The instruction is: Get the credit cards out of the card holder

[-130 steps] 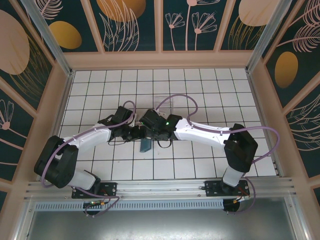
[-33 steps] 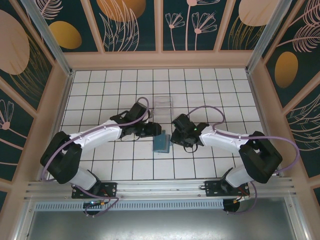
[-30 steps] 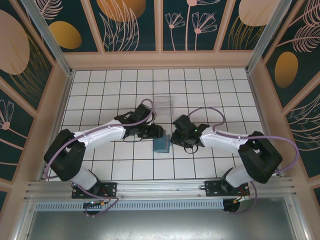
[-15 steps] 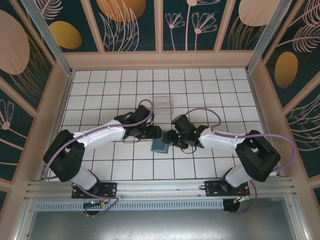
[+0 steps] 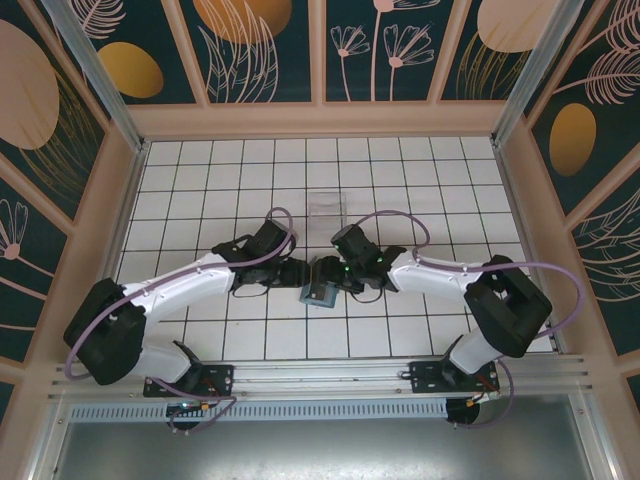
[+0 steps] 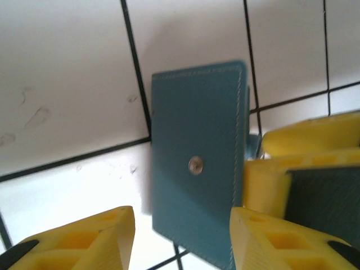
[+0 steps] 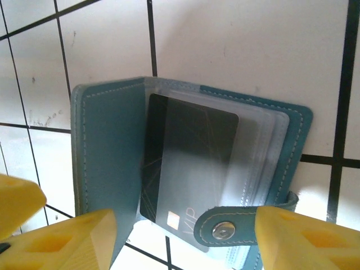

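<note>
A flat teal-blue card holder [image 5: 320, 294] sits in the middle of the white tiled table [image 5: 200, 190]. It is on the near side of the clear plastic tray [image 5: 327, 203], right between my two claws. It is open like a book. One cover stands up, tilted. The other half lies flat, with a dark grey credit card [image 7: 185, 163] tucked in its clear pockets.

The card's long side runs the same way as the fold. Its end with the letters VIP points at my right claw [image 7: 183, 236]. A small teal strap [image 7: 242, 222] with a silver snap [image 7: 224, 229] lies across that end.

My right claw is wide open, one finger on each side of the holder, not squeezing it. My left claw [image 6: 181, 228] is about half open around the raised cover. One finger touches the cover's edge and the other is apart from it. From above I cannot tell which way the holder's long side runs.
</note>
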`<state>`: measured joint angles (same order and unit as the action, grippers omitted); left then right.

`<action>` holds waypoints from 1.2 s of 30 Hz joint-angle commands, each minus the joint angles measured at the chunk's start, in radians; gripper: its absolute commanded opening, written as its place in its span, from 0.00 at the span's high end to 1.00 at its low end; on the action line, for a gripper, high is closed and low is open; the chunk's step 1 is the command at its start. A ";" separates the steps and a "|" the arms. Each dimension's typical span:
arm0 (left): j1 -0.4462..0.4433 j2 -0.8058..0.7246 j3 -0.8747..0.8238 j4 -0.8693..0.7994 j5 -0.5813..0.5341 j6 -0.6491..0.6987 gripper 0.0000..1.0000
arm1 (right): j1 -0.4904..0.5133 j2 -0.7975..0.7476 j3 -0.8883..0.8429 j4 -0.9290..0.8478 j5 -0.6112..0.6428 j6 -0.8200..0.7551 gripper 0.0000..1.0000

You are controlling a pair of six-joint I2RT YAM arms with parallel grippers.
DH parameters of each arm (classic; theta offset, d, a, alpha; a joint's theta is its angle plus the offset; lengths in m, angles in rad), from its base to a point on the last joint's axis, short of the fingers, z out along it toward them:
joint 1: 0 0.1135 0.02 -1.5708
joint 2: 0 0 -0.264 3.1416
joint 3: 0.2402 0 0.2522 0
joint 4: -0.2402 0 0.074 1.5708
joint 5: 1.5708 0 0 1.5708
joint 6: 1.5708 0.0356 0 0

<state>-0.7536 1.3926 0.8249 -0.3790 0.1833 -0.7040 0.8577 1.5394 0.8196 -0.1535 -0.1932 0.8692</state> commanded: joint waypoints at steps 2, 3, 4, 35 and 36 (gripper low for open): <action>-0.001 -0.057 -0.061 -0.024 0.055 0.047 0.47 | 0.008 0.024 0.040 -0.010 -0.002 -0.006 0.32; -0.001 -0.067 -0.070 -0.023 0.067 0.056 0.45 | 0.007 0.029 0.044 -0.013 -0.002 -0.007 0.32; -0.001 -0.077 -0.077 -0.022 0.078 0.066 0.43 | 0.008 0.034 0.050 -0.018 0.000 -0.007 0.31; 0.015 0.032 -0.042 -0.022 -0.146 -0.008 0.60 | 0.033 0.114 0.148 -0.253 0.179 -0.023 0.29; 0.021 0.030 -0.048 -0.014 -0.148 -0.008 0.62 | 0.034 0.118 0.146 -0.257 0.181 -0.023 0.30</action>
<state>-0.7467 1.4151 0.7666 -0.3866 0.0723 -0.6918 0.8795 1.6421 0.9436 -0.3595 -0.0582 0.8612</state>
